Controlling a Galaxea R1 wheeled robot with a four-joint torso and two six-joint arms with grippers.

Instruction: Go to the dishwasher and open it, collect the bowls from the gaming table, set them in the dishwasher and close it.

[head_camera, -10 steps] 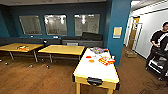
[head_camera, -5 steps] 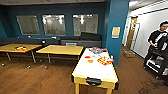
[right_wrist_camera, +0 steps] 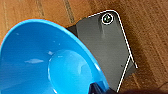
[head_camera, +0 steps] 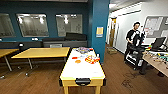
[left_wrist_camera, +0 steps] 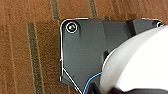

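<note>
Head view looks across the gaming table (head_camera: 82, 71), white-topped with a yellow rim, running from 6 o'clock up toward the middle. At its far end a flat orange disc (head_camera: 78, 61) lies beside a red-and-orange cluster (head_camera: 92, 59) at about 3 o'clock of it; colourful game boxes (head_camera: 83, 50) sit beyond. A plain yellow table (head_camera: 42, 52) stands at 9 o'clock, and a person (head_camera: 135, 40) with a rig waits at 3 o'clock.

In the right wrist view a bright blue bowl (right_wrist_camera: 47, 60) sits close under the camera above the wooden floor (right_wrist_camera: 150, 37), apparently carried by that arm, though I cannot tell how the fingers stand. The left gripper's state I cannot tell either.

My judgement: the carrying step is under way. To do it well, keep the blue bowl level while driving, turn right, away from the table, toward the dishwasher, and stop squarely.
</note>
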